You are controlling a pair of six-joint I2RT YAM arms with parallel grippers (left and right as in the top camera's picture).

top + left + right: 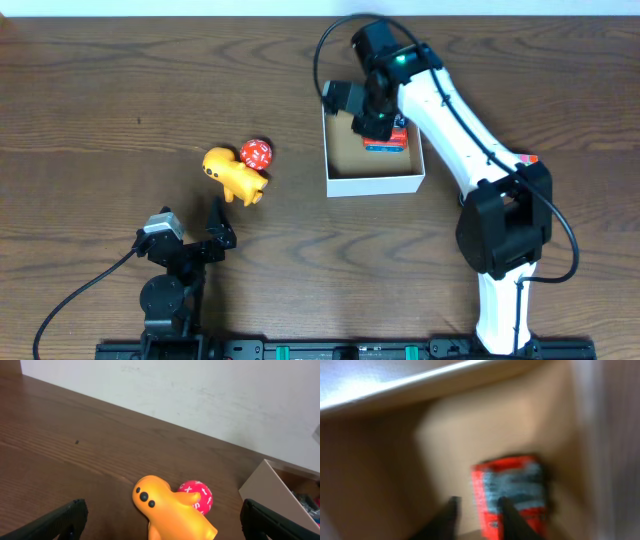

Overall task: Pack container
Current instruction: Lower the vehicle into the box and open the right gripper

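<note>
Square open container [375, 183], white walls, brown inside

The desk [100, 80] is dark brown wood with a running grain. A tiny dark speck [77, 442] marks it ahead of the left tool [190, 222], off to its left. Beyond the desk's far edge, a plain white wall [200, 395] faces that tool. A black cable [80, 290] trails behind it, and a second cable [322, 45] loops beside the right tool [375, 125].
</note>
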